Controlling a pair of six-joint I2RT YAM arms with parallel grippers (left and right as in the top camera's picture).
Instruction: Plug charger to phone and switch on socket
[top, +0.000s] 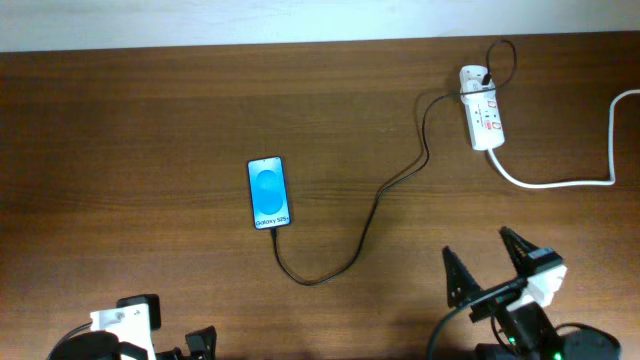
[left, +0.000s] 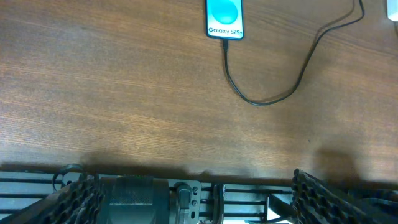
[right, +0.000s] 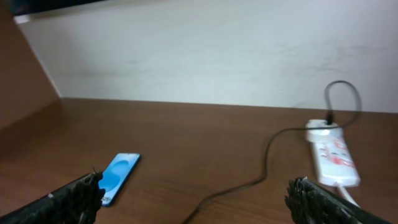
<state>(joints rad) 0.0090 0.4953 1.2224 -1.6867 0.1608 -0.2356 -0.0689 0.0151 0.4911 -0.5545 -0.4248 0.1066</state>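
Both arms sit low at the bottom edge, left gripper and right gripper each spread wide, facing the phone.

right tool: black ribbed fingers | white housing | green light | black cables

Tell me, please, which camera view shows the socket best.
The overhead view: the socket lies whole, seen from above, red marks visible. The right wrist view shows it obliquely; the left wrist view catches only a white sliver at its corner.
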